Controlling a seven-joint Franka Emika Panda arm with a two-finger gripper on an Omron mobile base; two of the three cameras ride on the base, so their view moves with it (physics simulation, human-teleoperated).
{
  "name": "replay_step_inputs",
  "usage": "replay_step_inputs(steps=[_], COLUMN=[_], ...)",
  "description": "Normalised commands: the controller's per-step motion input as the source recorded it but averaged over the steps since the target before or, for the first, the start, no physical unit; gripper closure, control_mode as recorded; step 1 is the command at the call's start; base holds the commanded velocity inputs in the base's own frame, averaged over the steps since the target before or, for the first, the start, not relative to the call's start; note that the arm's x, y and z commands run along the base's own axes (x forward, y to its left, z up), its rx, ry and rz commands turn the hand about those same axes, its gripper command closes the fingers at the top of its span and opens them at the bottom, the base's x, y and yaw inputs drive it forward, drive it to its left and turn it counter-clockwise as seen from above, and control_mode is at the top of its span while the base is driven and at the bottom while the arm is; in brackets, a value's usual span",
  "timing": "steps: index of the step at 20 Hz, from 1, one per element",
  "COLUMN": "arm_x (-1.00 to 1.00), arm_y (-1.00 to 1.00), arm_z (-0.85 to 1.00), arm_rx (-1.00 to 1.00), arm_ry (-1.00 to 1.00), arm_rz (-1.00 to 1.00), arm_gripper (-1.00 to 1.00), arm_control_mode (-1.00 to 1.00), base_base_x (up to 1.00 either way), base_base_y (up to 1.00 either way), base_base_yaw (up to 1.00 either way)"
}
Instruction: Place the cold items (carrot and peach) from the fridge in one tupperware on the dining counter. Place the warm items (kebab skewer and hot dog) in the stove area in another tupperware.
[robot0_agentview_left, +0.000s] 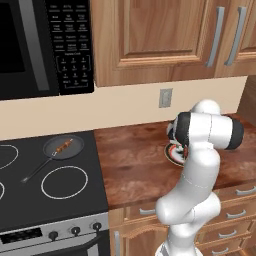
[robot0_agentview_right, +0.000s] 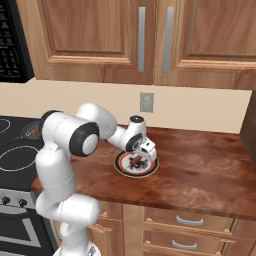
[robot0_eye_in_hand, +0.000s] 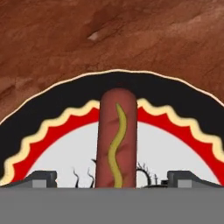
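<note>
Hot dog lies on a round patterned plate on the wooden counter, to the right of the stove. The gripper is poised low over the plate with its jaws spread fully apart and nothing held; in the hand view one fingertip stands on either side of the sausage. What matters most is the alignment: the hot dog's long axis runs straight away from the camera, square to the line between the two tips, so closing would likely pinch it across its narrow width. It sits centred between them, its near end directly under the hand. The kebab skewer waits in a pan on the stove's far burner, well apart to the left.
</note>
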Motion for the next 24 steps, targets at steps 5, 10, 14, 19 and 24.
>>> replay_step_inputs(steps=[5, 10, 14, 19, 24], arm_x=[0.20, 0.03, 0.00, 0.00, -0.12], arm_y=[-0.02, 0.00, 0.00, 0.03, 0.00], arm_z=[-0.45, -0.47, -0.57, -0.59, -0.42], arm_rx=[0.00, 0.00, -0.07, -0.10, -0.01], arm_ry=[0.03, 0.03, 0.08, 0.09, 0.01], arm_rz=[0.00, 0.00, 0.00, 0.00, -0.05], arm_gripper=[-1.00, -1.00, 1.00, 1.00, 1.00], arm_control_mode=[-1.00, -1.00, -1.00, -1.00, -1.00], base_base_x=[0.00, 0.00, 0.00, 0.00, 0.00], base_base_y=[0.00, 0.00, 0.00, 0.00, 0.00], base_base_yaw=[0.00, 0.00, 0.00, 0.00, 0.00])
